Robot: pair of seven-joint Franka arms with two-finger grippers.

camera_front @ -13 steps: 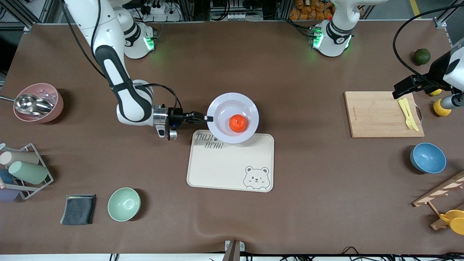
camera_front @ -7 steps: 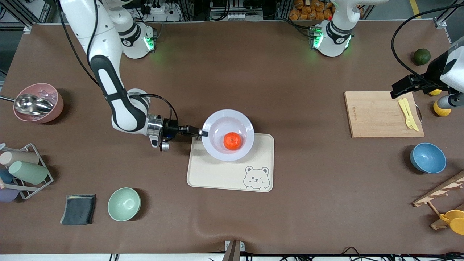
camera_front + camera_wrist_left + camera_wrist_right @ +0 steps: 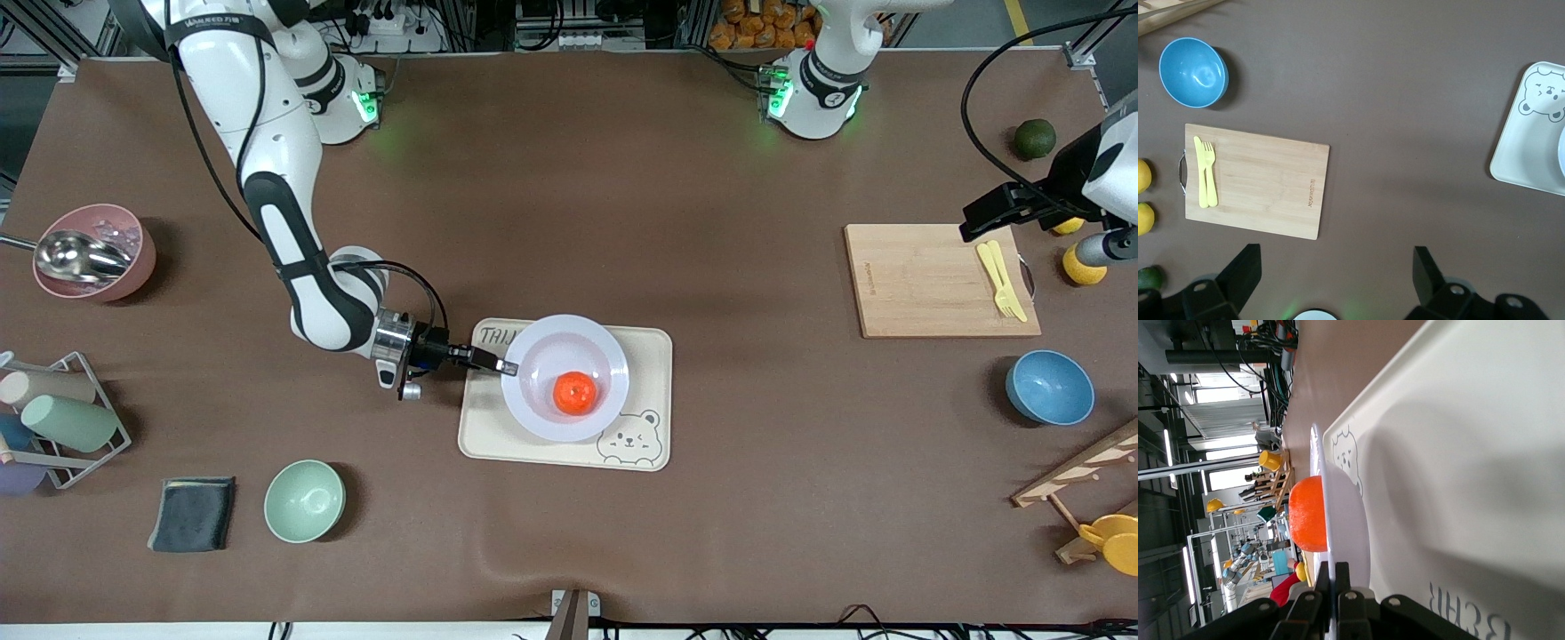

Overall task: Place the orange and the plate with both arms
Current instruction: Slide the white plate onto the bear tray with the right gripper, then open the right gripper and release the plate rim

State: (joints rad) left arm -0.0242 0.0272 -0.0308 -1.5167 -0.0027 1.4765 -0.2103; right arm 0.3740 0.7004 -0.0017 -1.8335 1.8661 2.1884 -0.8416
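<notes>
The pale lavender-white plate (image 3: 544,345) is over the cream bear tray (image 3: 640,356), with the red-orange orange (image 3: 574,393) in its well. My right gripper (image 3: 505,365) is shut on the plate's rim at the edge toward the right arm's end. In the right wrist view the plate (image 3: 1346,527) shows edge-on just above the tray (image 3: 1485,453), the orange (image 3: 1307,513) on it, the gripper (image 3: 1335,579) pinching the rim. My left gripper (image 3: 1335,263) is open and empty, high over the table by the cutting board (image 3: 925,280).
A mint-green bowl (image 3: 304,500) and a dark cloth (image 3: 192,513) lie nearer the camera toward the right arm's end. A pink bowl with a scoop (image 3: 93,253) and a cup rack (image 3: 53,418) stand there too. A blue bowl (image 3: 1049,388), lemons (image 3: 1080,267) and a green fruit (image 3: 1035,139) lie toward the left arm's end.
My right gripper has carried the plate with the orange toward the camera, from the tray's farther edge to over the tray's middle. The left arm has barely moved.
</notes>
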